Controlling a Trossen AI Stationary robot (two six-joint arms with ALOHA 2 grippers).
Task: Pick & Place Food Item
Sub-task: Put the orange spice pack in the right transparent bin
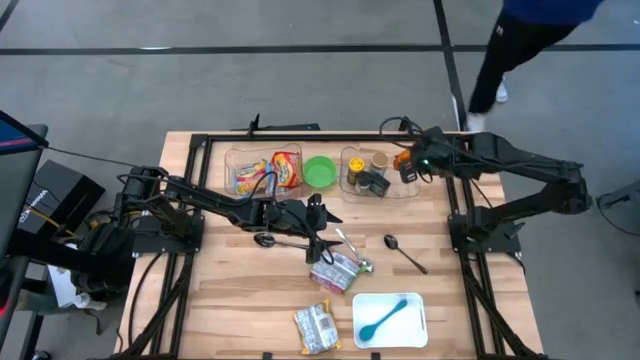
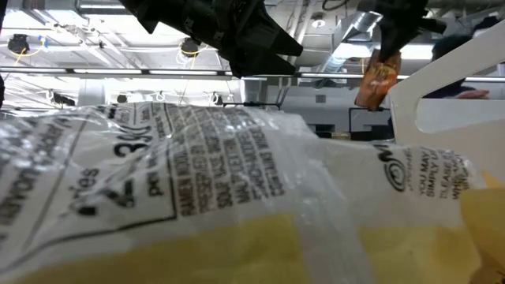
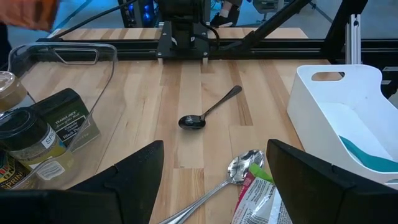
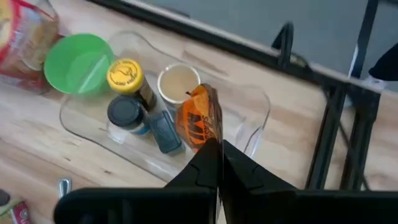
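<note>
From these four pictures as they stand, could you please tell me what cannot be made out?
- Low view: a clear food packet fills the lower part of the frame and hides the table behind it.
- High view: labels on the jars in the clear tray are too small to read.
- Right wrist view: the orange packet held by the right gripper is partly covered by its shut jaws.
- Left wrist view: the white tray is cut off at the edge.

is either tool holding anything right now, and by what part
The right tool is shut on the orange packet, pinching its edge above the clear tray. The left tool is open and holds nothing.
</note>
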